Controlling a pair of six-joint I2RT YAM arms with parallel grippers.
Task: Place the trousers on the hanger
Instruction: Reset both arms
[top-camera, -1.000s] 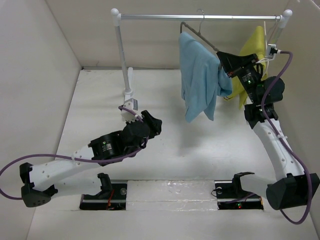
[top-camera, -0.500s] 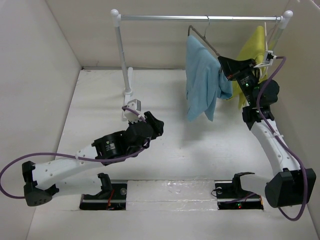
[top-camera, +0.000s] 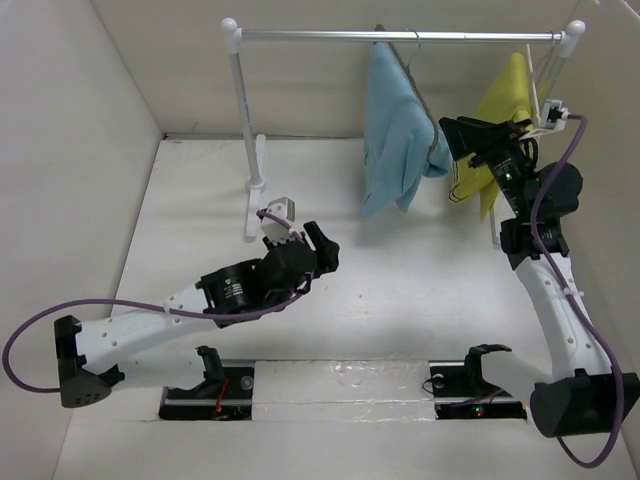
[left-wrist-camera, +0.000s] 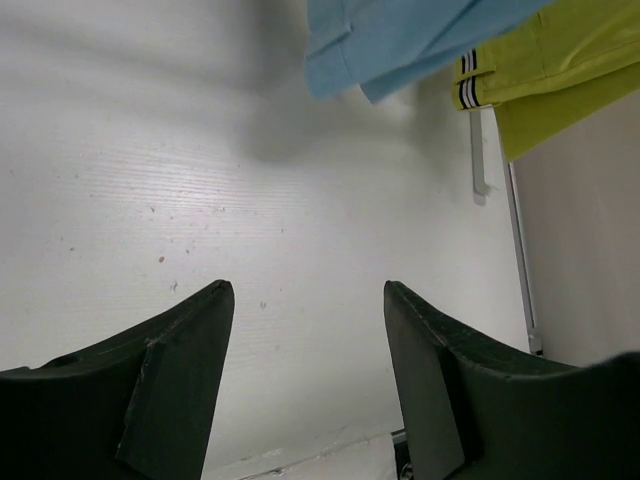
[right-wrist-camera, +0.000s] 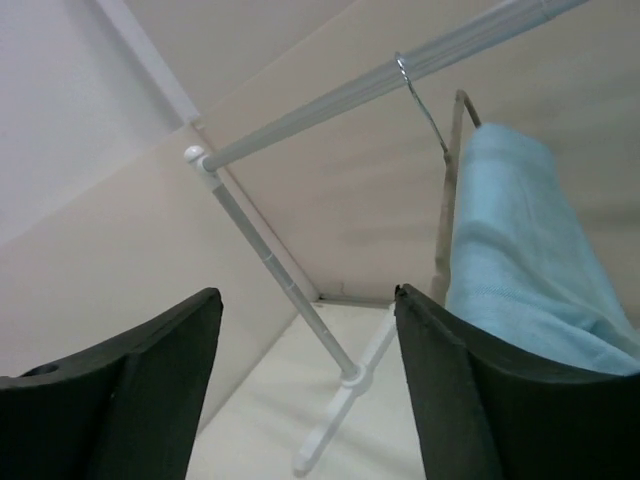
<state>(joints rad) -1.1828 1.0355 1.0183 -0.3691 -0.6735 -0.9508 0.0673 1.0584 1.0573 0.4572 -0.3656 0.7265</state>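
Sky-blue trousers (top-camera: 395, 130) hang draped on the hanger (right-wrist-camera: 450, 190) — left gripper (left-wrist-camera: 307, 287) and right gripper (right-wrist-camera: 306, 292) both spread wide, empty.

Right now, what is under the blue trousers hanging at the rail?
The grey wire hanger carries the trousers; its hook and one side wire show. The cloth covers the rest.

Soft matt cloth trousers (top-camera: 395, 130) on thin grey metal wire hanger (right-wrist-camera: 453, 160); shiny smooth metal rail (top-camera: 330, 35); matt white table (top-camera: 400, 290)
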